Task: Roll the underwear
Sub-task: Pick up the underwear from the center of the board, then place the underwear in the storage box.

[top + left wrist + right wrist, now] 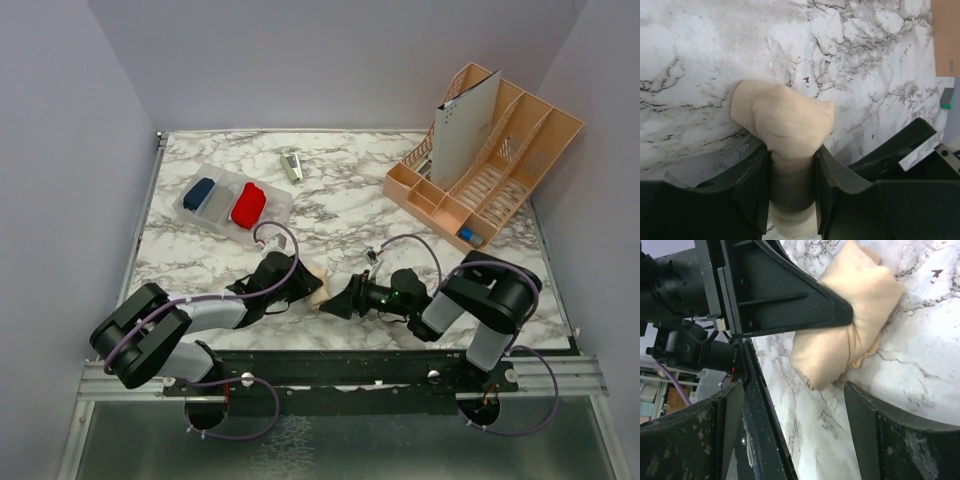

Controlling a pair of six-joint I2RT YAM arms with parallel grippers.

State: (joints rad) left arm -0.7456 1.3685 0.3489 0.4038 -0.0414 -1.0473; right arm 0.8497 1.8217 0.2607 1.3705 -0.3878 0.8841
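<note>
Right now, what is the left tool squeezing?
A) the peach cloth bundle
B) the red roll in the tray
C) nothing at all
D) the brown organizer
A: in the left wrist view the left tool has its two fingers pressed against the sides of the peach cloth bundle.

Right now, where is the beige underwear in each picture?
Top external: the underwear is a small beige bit, low in the middle.
Left wrist: in the centre, pinched in the left gripper.
Right wrist: upper right, with the left gripper pressing on it.
Shared landmark: the marble table it lies on shows in all three.
</note>
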